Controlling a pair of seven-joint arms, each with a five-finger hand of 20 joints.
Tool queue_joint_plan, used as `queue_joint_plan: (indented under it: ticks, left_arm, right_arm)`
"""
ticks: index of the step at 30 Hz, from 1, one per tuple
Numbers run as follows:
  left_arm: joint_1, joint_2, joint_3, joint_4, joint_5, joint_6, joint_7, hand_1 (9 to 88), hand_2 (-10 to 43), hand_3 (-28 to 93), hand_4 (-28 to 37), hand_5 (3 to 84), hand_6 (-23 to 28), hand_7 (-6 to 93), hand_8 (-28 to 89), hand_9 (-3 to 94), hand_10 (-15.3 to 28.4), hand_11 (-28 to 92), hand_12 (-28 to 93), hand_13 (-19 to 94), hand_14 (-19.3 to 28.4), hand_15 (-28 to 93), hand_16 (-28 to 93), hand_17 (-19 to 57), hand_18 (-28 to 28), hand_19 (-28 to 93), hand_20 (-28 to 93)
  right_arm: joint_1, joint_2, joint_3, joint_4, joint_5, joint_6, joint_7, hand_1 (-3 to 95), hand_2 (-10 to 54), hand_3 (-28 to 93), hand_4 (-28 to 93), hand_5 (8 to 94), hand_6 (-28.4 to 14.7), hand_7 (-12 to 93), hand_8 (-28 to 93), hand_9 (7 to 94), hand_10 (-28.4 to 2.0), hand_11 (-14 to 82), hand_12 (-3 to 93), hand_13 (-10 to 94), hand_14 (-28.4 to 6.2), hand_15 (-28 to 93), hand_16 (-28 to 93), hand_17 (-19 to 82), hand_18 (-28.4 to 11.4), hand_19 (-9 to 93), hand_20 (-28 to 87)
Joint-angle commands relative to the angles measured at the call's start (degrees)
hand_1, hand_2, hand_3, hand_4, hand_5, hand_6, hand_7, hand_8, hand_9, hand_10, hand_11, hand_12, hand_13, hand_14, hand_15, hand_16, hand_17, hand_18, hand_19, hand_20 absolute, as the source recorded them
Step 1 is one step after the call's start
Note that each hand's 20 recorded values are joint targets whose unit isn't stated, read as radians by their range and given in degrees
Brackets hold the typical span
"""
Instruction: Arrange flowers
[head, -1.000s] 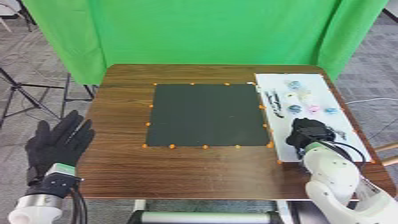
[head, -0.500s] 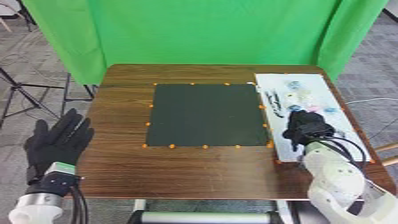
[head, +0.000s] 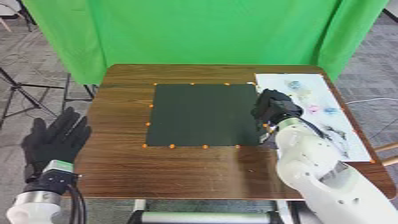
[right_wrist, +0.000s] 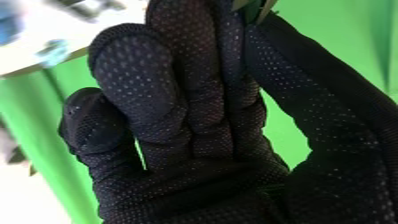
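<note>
My right hand (head: 277, 106) is over the gap between the dark mat (head: 200, 115) and the white sheet (head: 306, 80). In the right wrist view, the thumb and fingers of that hand (right_wrist: 204, 185) pinch a small green and tan leaf-like piece (right_wrist: 255, 7); the rest of it is out of sight. On the sheet lie a pink flower (head: 313, 108), a blue one (head: 331, 110) and another bluish one (head: 294, 85). Some dark pieces (head: 336, 132) are lower down. My left hand (head: 55, 140) is held off the table's left side, fingers straight.
Small orange markers (head: 172, 146) line the mat and sheet on the brown table (head: 178, 172). A green curtain (head: 213, 32) hangs behind the far edge. A tripod (head: 34, 97) stands on the floor at the left.
My right hand has moved from the sheet's lower part forward and left, to the mat's right edge. The dark pieces low on the sheet are uncovered again. The left hand is nearly still.
</note>
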Motion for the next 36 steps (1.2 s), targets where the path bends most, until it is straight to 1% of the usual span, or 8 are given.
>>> queue_joint_plan:
  ticks: [1, 14, 21, 24, 27, 29, 32, 36]
  left_arm:
    - [-2.8, 2.48, -2.01, 1.97, -0.18, 0.80, 0.39, 27.8, 14.0, 70, -28.3, 39.2, 5.8, 17.4, -11, 31.0, 11.8, 19, 6, 20, 10.5, 29, -12, -4.4, 8.5, 30, 6]
    - [-1.5, 2.59, 0.06, 1.66, -0.99, 2.13, 2.28, 27.7, 13.8, 70, -28.3, 39.0, 5.6, 17.4, -11, 30.9, 11.6, 19, 6, 20, 10.3, 28, -11, -4.4, 8.5, 30, 6]
    - [-2.6, 2.76, 0.82, 1.90, -1.00, 2.60, 1.04, 27.8, 13.9, 70, -28.3, 38.9, 5.6, 17.3, -11, 30.9, 11.5, 19, 6, 20, 10.2, 28, -11, -4.5, 8.6, 30, 6]
    - [-5.2, 3.63, 1.99, 2.95, -0.38, 1.83, 0.24, 27.7, 13.9, 70, -28.3, 38.9, 5.6, 17.3, -11, 30.9, 11.5, 19, 6, 20, 10.3, 28, -11, -4.5, 8.6, 30, 6]
    - [-5.0, 3.41, 2.38, 2.64, -0.85, 2.49, 0.67, 27.8, 14.0, 70, -28.3, 38.9, 5.6, 17.2, -11, 30.8, 11.5, 19, 6, 20, 10.3, 28, -11, -4.5, 8.6, 30, 6]
    - [-5.8, 3.62, 2.65, 2.88, -0.41, 2.65, -1.09, 27.8, 13.9, 70, -28.3, 38.9, 5.6, 17.3, -11, 30.9, 11.5, 19, 6, 20, 10.3, 28, -11, -4.5, 8.6, 30, 6]
    - [-5.9, 3.95, 3.59, 2.85, -1.14, 2.62, 0.81, 27.8, 14.0, 70, -28.3, 39.0, 5.6, 17.3, -11, 30.9, 11.5, 19, 6, 20, 10.3, 28, -12, -4.5, 8.6, 30, 6]
    - [-7.5, 3.85, 4.23, 3.10, 0.21, 2.39, -1.70, 27.8, 14.0, 70, -28.3, 39.1, 5.7, 17.3, -11, 30.9, 11.5, 19, 6, 20, 10.3, 29, -12, -4.5, 8.6, 30, 6]
  right_arm:
    - [12.5, -7.6, -9.4, 3.6, -1.7, -1.3, 0.2, 40.2, -9.5, 83, 3, 75.3, -1.8, 46, 21, 90.4, -9.8, 23.4, 45.4, 87, -7.2, 49, 37, 52, -22.2, 93, 37]
    - [18.6, -20.7, -16.2, 15.4, 0.1, -6.8, -0.9, 41.1, -9.5, 82, 2, 75.1, -2.0, 45, 22, 90.2, -9.8, 23.6, 45.2, 87, -7.6, 50, 35, 52, -22.4, 93, 37]
    - [18.2, -24.2, -17.5, 19.2, 0.2, -10.2, -0.2, 41.3, -9.5, 82, 2, 74.8, -1.9, 46, 21, 89.9, -10.0, 23.8, 45.3, 86, -7.9, 50, 35, 52, -22.5, 93, 37]
    - [19.2, -24.3, -19.5, 20.6, 0.5, -10.7, 1.3, 41.3, -9.5, 82, 2, 74.6, -1.8, 46, 21, 89.9, -10.0, 23.9, 45.0, 86, -7.9, 50, 34, 52, -22.5, 93, 37]
    - [19.1, -26.0, -20.1, 22.8, 0.6, -12.3, 1.3, 41.4, -9.5, 82, 2, 74.6, -1.8, 46, 21, 89.6, -9.9, 24.2, 45.2, 86, -7.9, 51, 34, 52, -22.6, 93, 37]
    - [18.5, -26.6, -20.7, 23.8, -0.2, -12.0, 2.2, 41.4, -9.5, 82, 2, 74.5, -1.8, 46, 21, 89.7, -9.8, 24.3, 45.1, 86, -7.9, 51, 34, 52, -22.6, 93, 38]
    - [20.0, -28.0, -22.4, 26.4, -2.1, -13.4, 1.3, 41.8, -9.5, 81, 1, 74.3, -1.8, 46, 21, 89.4, -9.8, 24.6, 45.4, 86, -7.9, 51, 34, 52, -22.7, 93, 38]
    - [19.5, -28.9, -22.9, 26.8, -2.3, -14.9, 2.1, 42.2, -9.5, 81, 0, 74.1, -1.9, 46, 21, 88.9, -10.0, 25.0, 45.8, 85, -8.0, 51, 34, 52, -22.9, 93, 38]
